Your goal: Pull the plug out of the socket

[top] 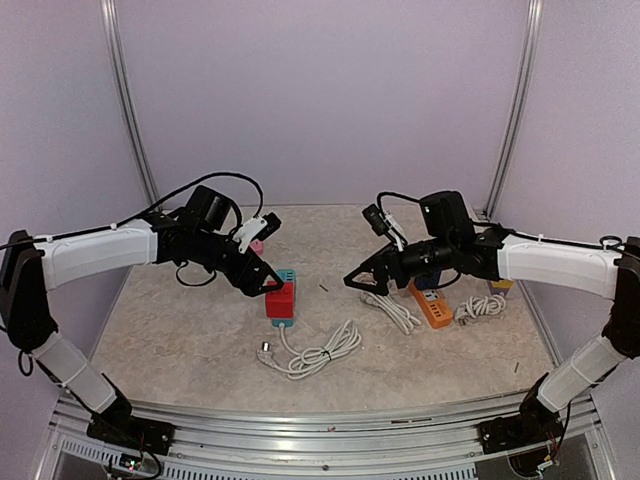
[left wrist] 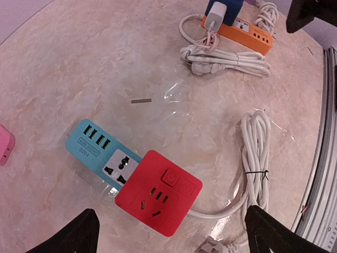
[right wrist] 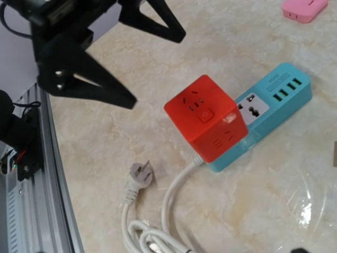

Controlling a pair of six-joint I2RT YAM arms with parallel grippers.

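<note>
Red plug (left wrist: 159, 192), a cube with a button on top, sits seated on one end of a teal power strip (left wrist: 95, 145) near the middle of the tabletop (top: 180, 330). The left end effector (left wrist: 171, 210) hangs right over it. Its two black fingers (left wrist: 71, 234) are spread wide, both still above the cube and clear of it, gripping nothing. In the top view one fingertip shows over the cube's top, though I cannot tell whether it touches. The wrist tilts downward, and the white forearm runs back to the left, with the upper arm dropping to the base at the near left corner.

The right end effector (top: 360, 283) hovers to the right of the cube, well apart from it and pointing toward it. Its fingers look spread, with nothing between them. That arm stretches in from the right, mirroring the left one.

A white cord (top: 315, 355) leaves the strip's near end and lies in a tied coil in front, its loose end (right wrist: 139, 176) flat on the marble-patterned surface. An orange power strip (left wrist: 247, 31) with its own bundled cord lies below the right wrist. A pink block (right wrist: 303, 9) lies beyond the teal strip.
</note>
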